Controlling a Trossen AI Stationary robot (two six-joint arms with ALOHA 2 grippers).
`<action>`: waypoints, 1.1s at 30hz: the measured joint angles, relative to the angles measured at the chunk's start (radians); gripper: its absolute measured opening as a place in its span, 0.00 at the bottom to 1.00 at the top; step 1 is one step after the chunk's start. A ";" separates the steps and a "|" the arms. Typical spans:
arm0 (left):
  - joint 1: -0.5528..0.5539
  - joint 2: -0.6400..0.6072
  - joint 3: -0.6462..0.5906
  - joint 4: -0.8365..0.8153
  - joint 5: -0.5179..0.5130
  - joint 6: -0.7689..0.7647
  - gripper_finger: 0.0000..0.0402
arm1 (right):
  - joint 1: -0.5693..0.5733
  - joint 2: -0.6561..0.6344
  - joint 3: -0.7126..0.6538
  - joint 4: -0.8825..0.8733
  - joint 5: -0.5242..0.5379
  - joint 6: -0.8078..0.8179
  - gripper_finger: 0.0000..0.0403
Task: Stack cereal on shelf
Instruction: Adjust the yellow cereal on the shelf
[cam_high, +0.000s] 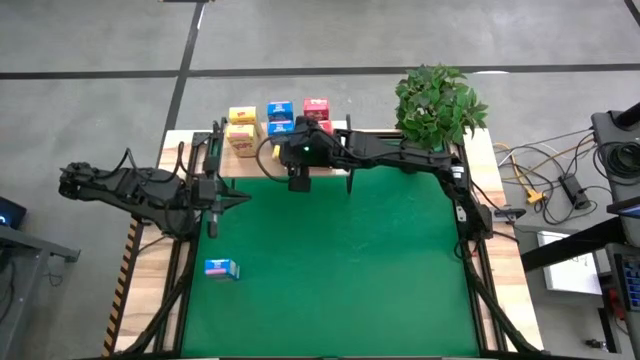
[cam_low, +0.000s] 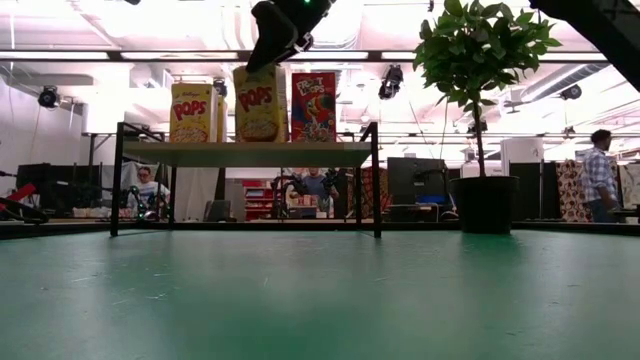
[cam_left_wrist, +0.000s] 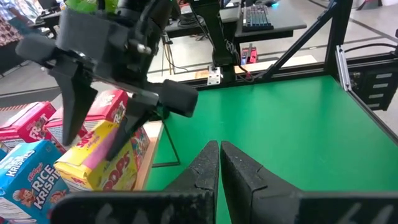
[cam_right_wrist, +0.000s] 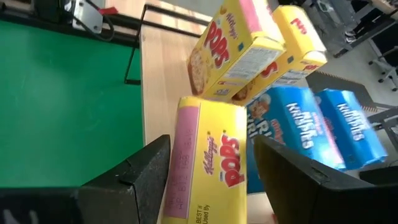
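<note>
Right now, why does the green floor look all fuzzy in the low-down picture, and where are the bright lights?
Low view: the green mat nearest the camera is out of focus, while the shelf farther back looks sharper; bright ceiling lights glare white behind it. High view: light is even, with no strong shadows.

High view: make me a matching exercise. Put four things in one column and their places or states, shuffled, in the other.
1 left gripper
2 right gripper
3 lone blue box
4 plant

a open, above the shelf
b lying on the green mat, near left
c shut, at the green mat's left edge
d far right, off the green mat

Pairs: 1-c, 2-a, 3-b, 4-d
</note>
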 joint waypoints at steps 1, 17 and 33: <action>0.000 0.002 0.000 0.000 0.000 0.000 0.00 | 0.000 0.000 0.006 0.000 0.000 0.000 0.55; 0.000 0.043 0.000 0.056 -0.001 0.000 0.00 | 0.004 -0.043 0.036 -0.062 -0.001 -0.011 0.55; 0.000 0.128 -0.001 0.179 -0.001 0.048 0.00 | 0.115 -0.263 -0.196 -0.201 -0.101 0.101 0.55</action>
